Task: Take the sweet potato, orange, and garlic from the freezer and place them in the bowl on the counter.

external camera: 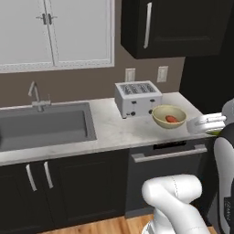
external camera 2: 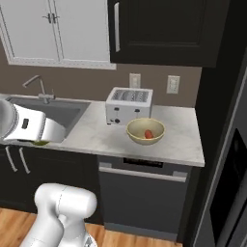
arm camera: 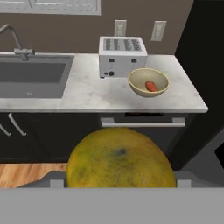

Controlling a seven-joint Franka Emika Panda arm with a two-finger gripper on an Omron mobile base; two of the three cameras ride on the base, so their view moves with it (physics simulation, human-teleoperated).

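Observation:
My gripper is shut on the orange, a yellow-olive round fruit with a dark tip that looms large at the bottom of the hand view. A sliver of the orange shows under the white hand in the right base view. The hand hangs in front of the counter, short of its edge. The pale yellow-tan bowl stands on the counter to the right of the toaster. The reddish-orange sweet potato lies inside the bowl. The garlic is out of view; the freezer shows at the right edge of the right base view.
A silver toaster stands behind the bowl, against the brown wall. A steel sink with a tap fills the counter's left part. Dark cabinets and a dishwasher front lie below. A tall dark unit bounds the right side.

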